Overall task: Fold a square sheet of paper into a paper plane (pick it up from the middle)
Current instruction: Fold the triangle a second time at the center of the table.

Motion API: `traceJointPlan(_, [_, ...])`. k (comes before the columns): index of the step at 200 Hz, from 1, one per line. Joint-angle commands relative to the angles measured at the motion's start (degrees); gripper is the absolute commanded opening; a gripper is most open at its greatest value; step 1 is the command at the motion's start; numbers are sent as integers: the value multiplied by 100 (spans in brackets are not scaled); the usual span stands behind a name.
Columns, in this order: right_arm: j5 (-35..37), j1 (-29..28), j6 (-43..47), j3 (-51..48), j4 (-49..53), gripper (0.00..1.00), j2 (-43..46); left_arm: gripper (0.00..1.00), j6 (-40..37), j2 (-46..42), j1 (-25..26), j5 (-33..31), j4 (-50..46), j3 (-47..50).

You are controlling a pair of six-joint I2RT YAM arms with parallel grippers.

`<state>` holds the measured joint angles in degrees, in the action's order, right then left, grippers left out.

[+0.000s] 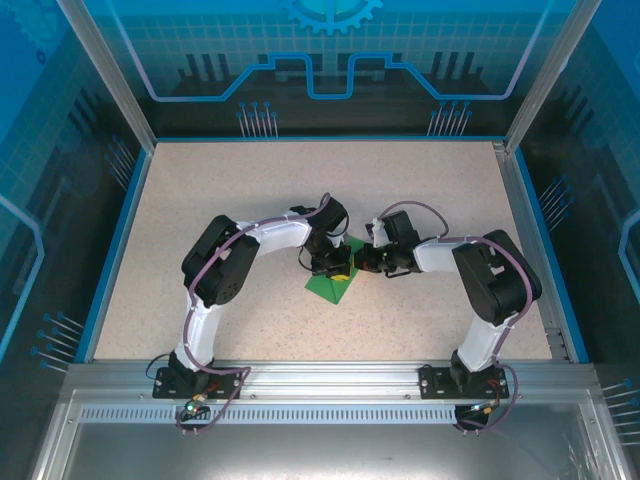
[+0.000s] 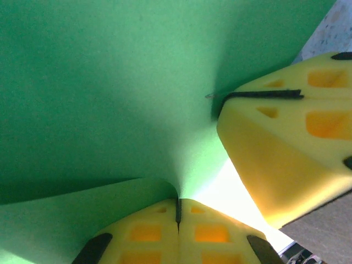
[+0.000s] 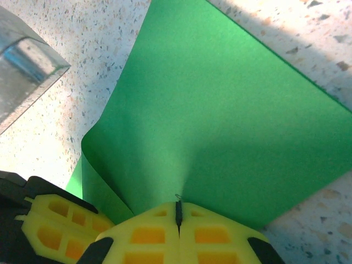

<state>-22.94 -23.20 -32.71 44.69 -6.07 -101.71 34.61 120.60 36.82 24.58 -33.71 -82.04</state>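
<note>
Left tool (image 2: 178, 212): pads pressed together w/ a pinch of the green sheet (image 2: 110, 82) caught in the seam. The paper fans up and away from the tips in a soft cone. Right tool (image 3: 178, 212): same, closed on a tuck of the sheet, w/ a fine pucker right at the seam. The two tools sit just beside each other, tips nearly touching, both gripping close to the sheet's middle. From above, the sheet is at approx. the ctr of the speckled surface (image 1: 200, 200), between the two wrists, w/ one corner pointing toward the arm bases. The part by the tools bows up. The outer edges look low, but I can't tell if they touch the surface.

Step in hand, as I read it: pick-up from the middle, prob. ahead of the first fold. To do it well:
- Lift both tools together at the same rate, so the paper isn't sheared betw. them.
- Use shallow pinches only; a deep bite would leave a stray crease in the ctr.
- Draw the tools apart gently, if at all; thin paper tears at a pucker.
- Watch the corners, which should hang even so the halves can meet edge to edge.
- Risk: the sheet slips from one tool and swings off line.
</note>
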Motion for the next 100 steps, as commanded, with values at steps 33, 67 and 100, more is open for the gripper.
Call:
traceJointPlan(33, [36,88,107,-142,176,1,-139,2,161,-244,-46,-270,40,-64])
traceJointPlan(67, [44,95,115,-141,190,1,-148,2,178,-359,-43,-221,40,-51])
traceJointPlan(100, [46,97,124,-145,198,1,-133,2,170,-259,-48,-129,46,-25])
